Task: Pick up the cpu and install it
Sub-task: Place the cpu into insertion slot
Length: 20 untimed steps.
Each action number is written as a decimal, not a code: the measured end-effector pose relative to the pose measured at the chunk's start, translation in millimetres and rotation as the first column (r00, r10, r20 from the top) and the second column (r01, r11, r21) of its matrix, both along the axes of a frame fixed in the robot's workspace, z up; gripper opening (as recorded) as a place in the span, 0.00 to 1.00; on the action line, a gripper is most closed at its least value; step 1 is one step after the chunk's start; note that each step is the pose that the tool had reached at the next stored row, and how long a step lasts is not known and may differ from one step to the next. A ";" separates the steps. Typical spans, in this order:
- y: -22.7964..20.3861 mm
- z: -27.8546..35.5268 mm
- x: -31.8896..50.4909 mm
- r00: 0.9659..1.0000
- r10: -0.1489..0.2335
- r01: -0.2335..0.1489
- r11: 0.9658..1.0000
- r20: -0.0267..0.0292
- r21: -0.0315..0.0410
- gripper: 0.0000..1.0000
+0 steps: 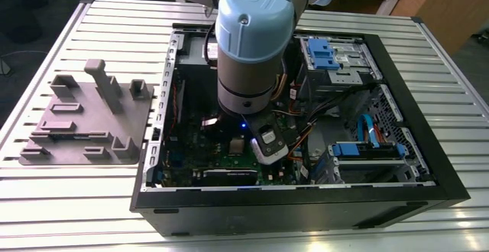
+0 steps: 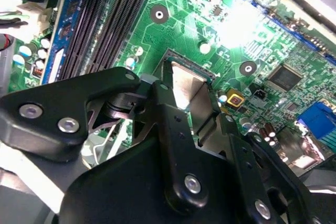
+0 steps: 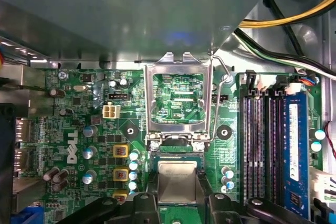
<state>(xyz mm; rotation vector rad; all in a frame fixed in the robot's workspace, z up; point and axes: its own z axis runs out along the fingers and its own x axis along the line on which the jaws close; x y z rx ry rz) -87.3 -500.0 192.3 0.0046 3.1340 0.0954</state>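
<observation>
Arm [image 1: 252,46]: you have it reaching straight down into the open computer case [image 1: 447,192]. The case lies on the slatted worktop [image 1: 68,206] and takes up the middle of the frame in the exterior view. The grey plate with upright blocks [image 1: 84,132] sits on the worktop at the exterior view's left, just beside the case and apart from the arm.

Jaws: low over the green board [image 3: 73,103] and pinching the cpu [image 3: 177,182] by two opposite edges. In both wrist views a black finger [image 2: 168,124] lies against each side of the chip.

Cpu position: flat, silvery top up, directly over the socket [image 3: 176,154], whose dark rim shows at one edge of the chip. You cannot tell from these views whether it is fully seated or held just above.

Socket hardware: the hinged metal frame [image 3: 148,103] is swung open just beyond the cpu, with the wire lever [image 3: 216,103] beside it. The memory slots [image 3: 257,140] and a blue memory stick [image 3: 294,145] run alongside the socket. A yellow cable [image 3: 294,18] crosses near the case wall.
</observation>
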 end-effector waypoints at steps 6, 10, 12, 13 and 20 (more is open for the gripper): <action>0.1 0.0 0.3 1.000 0.000 0.000 1.000 0.000 0.000 0.38; 0.1 -0.2 0.5 1.000 0.000 0.000 1.000 0.000 0.000 0.45; 0.1 -0.1 0.5 1.000 0.000 0.000 1.000 0.000 0.000 0.45; 0.1 0.0 0.5 1.000 0.000 0.000 1.000 0.000 0.000 0.45; -0.1 3.9 0.5 1.000 0.000 0.000 1.000 0.000 0.002 0.45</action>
